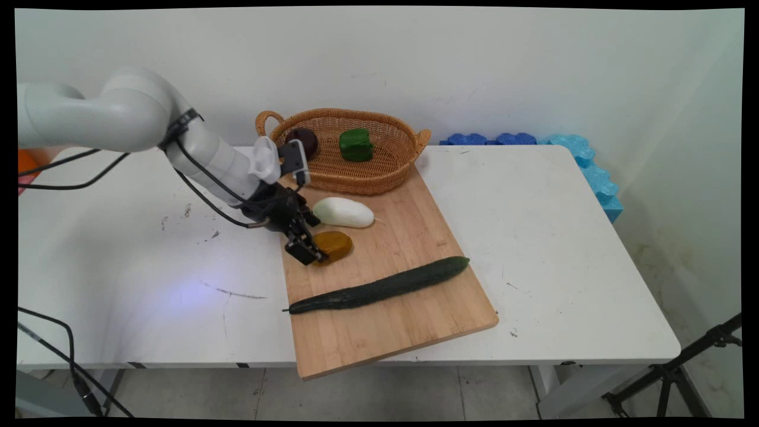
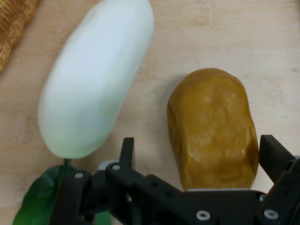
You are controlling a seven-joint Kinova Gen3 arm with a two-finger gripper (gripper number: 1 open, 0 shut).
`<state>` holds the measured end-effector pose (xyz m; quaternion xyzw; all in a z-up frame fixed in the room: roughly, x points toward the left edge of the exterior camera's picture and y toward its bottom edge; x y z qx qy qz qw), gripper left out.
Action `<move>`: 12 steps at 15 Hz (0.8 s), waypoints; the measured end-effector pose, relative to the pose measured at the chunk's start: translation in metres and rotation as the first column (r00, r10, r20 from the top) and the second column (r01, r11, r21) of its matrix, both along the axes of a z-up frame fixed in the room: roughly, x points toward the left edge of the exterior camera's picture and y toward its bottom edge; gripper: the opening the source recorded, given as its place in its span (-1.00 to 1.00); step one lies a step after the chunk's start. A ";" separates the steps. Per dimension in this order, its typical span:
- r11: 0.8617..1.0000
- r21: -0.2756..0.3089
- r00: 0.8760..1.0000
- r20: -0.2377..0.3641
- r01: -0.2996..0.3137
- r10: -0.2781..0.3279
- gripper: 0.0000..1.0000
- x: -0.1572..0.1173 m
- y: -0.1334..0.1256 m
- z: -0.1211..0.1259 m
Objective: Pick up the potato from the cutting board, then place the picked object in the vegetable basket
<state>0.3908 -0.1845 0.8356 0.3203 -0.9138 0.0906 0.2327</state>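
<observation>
Gripper (image 1: pixel 313 252) stands open astride the brown potato (image 2: pixel 213 129) on the cutting board's (image 1: pixel 409 320) left part, near the white radish (image 2: pixel 96 77). Potato looks firm, smooth, light; hold across its middle.

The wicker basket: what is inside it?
Inside the wicker basket lie a green pepper and a dark purple item. The gripper's arm partly covers its left side.

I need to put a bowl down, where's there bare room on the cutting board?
Free: the cutting board strip nearer the camera than the cucumber. Crowded: around the gripper, the brown potato, the white radish and the basket.
</observation>
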 end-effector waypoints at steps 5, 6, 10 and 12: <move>1.000 0.006 1.000 0.011 -0.003 0.003 -1.00 -0.010 -0.004 -0.010; 1.000 0.007 1.000 0.013 -0.004 0.004 -1.00 -0.012 -0.004 -0.011; 1.000 0.007 1.000 0.018 -0.011 0.011 -1.00 -0.017 -0.005 -0.012; 1.000 0.001 1.000 0.017 -0.014 0.014 -1.00 -0.020 -0.007 -0.009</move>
